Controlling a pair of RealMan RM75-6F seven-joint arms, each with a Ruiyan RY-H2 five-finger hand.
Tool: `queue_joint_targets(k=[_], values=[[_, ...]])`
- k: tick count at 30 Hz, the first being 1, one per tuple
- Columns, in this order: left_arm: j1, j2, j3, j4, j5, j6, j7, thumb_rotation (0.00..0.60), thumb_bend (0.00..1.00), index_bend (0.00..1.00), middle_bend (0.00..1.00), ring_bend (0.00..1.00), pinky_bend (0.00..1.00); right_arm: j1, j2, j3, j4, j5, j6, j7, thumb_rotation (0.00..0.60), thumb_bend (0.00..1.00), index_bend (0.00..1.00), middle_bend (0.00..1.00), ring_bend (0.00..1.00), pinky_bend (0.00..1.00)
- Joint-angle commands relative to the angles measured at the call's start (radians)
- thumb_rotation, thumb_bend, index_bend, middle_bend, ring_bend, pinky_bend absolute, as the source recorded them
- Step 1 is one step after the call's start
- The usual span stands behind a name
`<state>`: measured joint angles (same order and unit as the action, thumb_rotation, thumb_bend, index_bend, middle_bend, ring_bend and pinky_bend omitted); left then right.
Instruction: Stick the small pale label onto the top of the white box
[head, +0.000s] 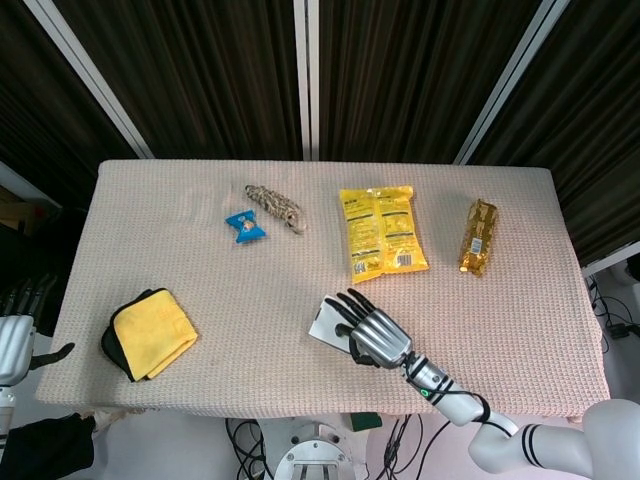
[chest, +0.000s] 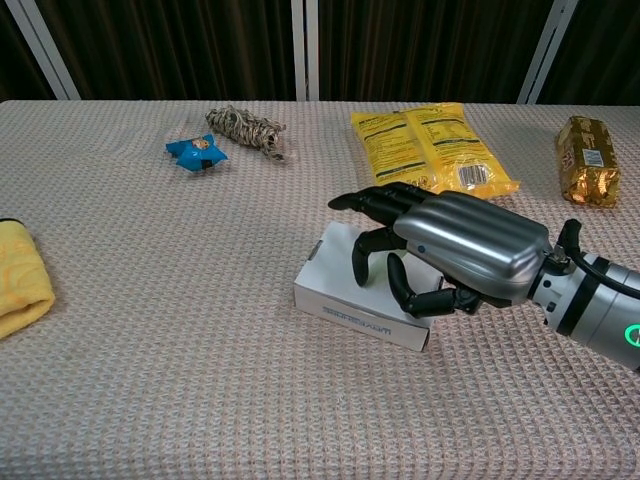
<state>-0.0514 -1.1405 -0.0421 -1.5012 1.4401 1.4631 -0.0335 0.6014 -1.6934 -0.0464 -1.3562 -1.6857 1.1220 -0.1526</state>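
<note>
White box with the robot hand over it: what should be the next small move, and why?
Probably lower the right robot hand a little and press its fingertips flat on the top of the white box. The hand hangs over the box with its fingers curled downward, and the label itself cannot be made out under it, so a gentle press seems safer than lifting away.

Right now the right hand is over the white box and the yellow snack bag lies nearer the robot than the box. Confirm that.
Not quite. The right hand is over the white box, but the yellow snack bag lies farther from the robot than the box, toward the curtain. The chest view shows it.
</note>
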Motion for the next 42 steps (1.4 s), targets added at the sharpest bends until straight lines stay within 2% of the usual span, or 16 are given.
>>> queue_joint_targets(k=[1,9,20,28,42], values=[[0.0,0.001,0.001,-0.001,0.001,0.0,0.0,0.6,0.04,0.08,0.07,0.03,0.1,-0.002,0.002,0.001,-0.003,-0.004,0.009,0.003,0.329,0.89,0.43,0.0,0.0,0.0],[-0.002,-0.001,0.001,0.001,0.001,-0.004,-0.002,0.6,0.04,0.08,0.07,0.03,0.1,-0.012,0.023,-0.003,-0.026,-0.019,0.037,0.014,0.331,0.89,0.43,0.0,0.0,0.0],[0.001,0.0,0.001,0.0,-0.001,-0.001,0.0,0.6,0.04,0.08,0.07,0.03,0.1,-0.014,0.008,-0.006,-0.008,0.003,0.002,-0.004,0.329,0.89,0.43,0.0,0.0,0.0],[0.001,0.0,0.002,0.003,0.0,-0.002,-0.004,0.6,0.04,0.08,0.07,0.03,0.1,-0.022,0.023,0.015,-0.014,0.0,0.042,0.016,0.331,0.89,0.42,0.0,0.0,0.0],[0.0,-0.001,0.0,0.004,-0.004,-0.004,-0.004,0.6,0.04,0.08,0.07,0.03,0.1,-0.024,0.004,0.006,0.009,0.025,-0.003,-0.008,0.332,0.9,0.43,0.0,0.0,0.0]])
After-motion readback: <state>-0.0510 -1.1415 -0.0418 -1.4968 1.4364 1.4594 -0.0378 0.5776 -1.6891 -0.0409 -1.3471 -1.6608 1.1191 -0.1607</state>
